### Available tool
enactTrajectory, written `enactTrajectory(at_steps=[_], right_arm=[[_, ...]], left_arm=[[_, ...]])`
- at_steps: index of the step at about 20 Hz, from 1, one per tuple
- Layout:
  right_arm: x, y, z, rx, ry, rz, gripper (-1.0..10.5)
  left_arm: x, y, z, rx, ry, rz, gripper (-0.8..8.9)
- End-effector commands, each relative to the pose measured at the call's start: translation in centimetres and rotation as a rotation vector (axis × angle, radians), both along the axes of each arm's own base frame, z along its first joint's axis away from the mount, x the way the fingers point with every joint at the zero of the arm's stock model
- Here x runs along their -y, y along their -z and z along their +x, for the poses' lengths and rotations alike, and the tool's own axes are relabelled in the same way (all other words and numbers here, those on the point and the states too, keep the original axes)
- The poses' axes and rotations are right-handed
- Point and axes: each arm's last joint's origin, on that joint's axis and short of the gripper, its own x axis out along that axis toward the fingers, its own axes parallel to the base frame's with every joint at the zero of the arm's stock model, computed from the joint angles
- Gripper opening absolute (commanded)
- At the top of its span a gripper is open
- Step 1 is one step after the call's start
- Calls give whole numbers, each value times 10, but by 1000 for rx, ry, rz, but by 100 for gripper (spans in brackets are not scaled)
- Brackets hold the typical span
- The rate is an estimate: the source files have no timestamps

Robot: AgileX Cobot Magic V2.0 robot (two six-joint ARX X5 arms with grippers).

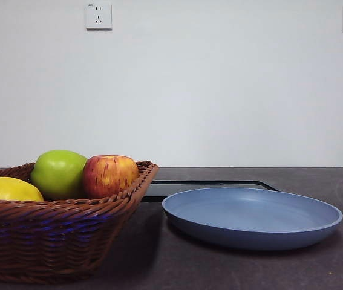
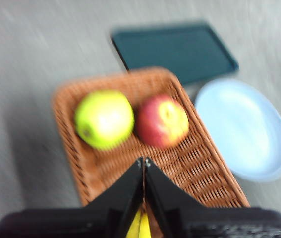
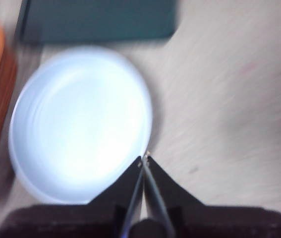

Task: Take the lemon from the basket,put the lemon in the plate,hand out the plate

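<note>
Task state at the outset. The lemon (image 1: pixel 6 189) lies in the basket (image 1: pixel 68 241) beside a green apple (image 1: pixel 58 174) and a red apple (image 1: pixel 110 175); the plate (image 1: pixel 253 217) sits bare on the worktop (image 1: pixel 316 266) just beside the basket, with a black tray (image 2: pixel 177 52) behind both. No step appears done: picking the lemon, placing it on the plate and handing out the plate all remain.

Arm pose. The left gripper (image 2: pixel 143 161) hovers above the basket, jaws pressed together and holding nothing, the lemon showing as a yellow sliver beneath them. The right gripper (image 3: pixel 145 157) hangs above the plate's rim, jaws likewise closed and empty. Both wrist views are blurred. In the front view only a dark tip at the top left corner shows; neither arm is near the objects.
</note>
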Motion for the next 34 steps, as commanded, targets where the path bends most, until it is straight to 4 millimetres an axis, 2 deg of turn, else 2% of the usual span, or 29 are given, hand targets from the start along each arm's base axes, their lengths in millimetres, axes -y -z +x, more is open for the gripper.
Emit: enactTrajectory(at_steps=[1,4,6,10,15,19,23,26,28,30,34], right_arm=[[-3,13,19,-62,-26,0,105],[-5,36,41,-136,-15,1,208],[-8,50,55,-157,-6,8,235],[-17,71,71,-183,-37,56,234],[-28,90,80,-233,-50,58,231],[-30,100,84,-252,-55,54,113],[-30,100,84,-252,-55,54,6],[-29,96,82,-253,-38,63,4],[-29,88,78,-243,-33,67,4],[-27,78,72,-232,-33,69,4],[-21,55,58,-192,-27,72,4]], left_arm=[[7,-4,1,7,50,6,7],[13,-4,0,9,87,5,7],[16,-4,-1,8,102,5,7],[18,-4,-2,9,114,5,7],[18,-4,-1,14,114,5,8],[18,-4,-1,15,114,5,8],[18,-4,-1,15,114,4,8],[18,-4,-1,13,114,5,33],[18,-4,-1,14,114,5,201],[19,-4,-2,11,124,5,320],[28,1,-10,2,266,97,354]])
